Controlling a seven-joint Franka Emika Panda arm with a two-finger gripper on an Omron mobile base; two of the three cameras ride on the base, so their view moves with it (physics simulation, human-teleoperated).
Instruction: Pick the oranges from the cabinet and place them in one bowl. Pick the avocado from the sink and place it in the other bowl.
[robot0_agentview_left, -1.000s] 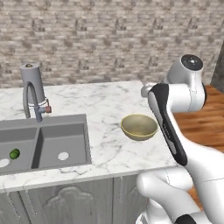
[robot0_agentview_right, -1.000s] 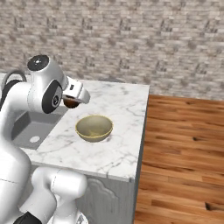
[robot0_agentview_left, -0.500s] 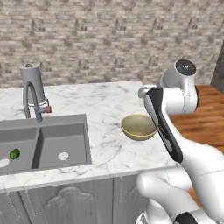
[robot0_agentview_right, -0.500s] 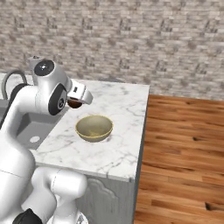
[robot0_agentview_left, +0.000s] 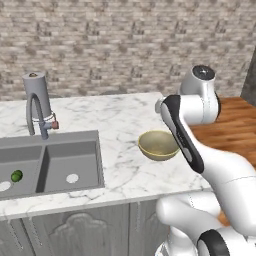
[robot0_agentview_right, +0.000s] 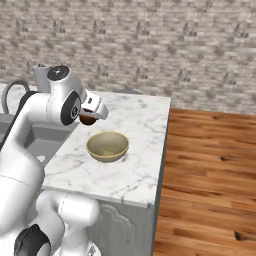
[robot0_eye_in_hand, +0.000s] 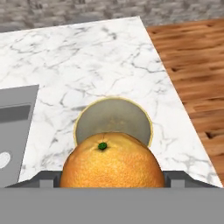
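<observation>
**First orange on its way to the pale bowl, avocado untouched**

You have one orange (robot0_eye_in_hand: 113, 162) clamped between the jaws of the gripper (robot0_agentview_right: 89, 116), hanging above the marble counter (robot0_agentview_left: 115, 120) just short of the pale yellow-beige bowl (robot0_agentview_left: 158, 145), which sits near the counter's right end, toward its front edge. That bowl looks empty, so by my reading nothing has been delivered yet: this orange has to go in, a second orange has to be fetched from the cabinet, and the avocado (robot0_agentview_left: 16, 176) lies in the left basin of the sink (robot0_agentview_left: 50, 162), at the counter's left end, waiting for the other bowl.

Count what you can see: one orange, one avocado, one pale bowl, one two-basin sink, one faucet (robot0_agentview_left: 38, 102).
</observation>
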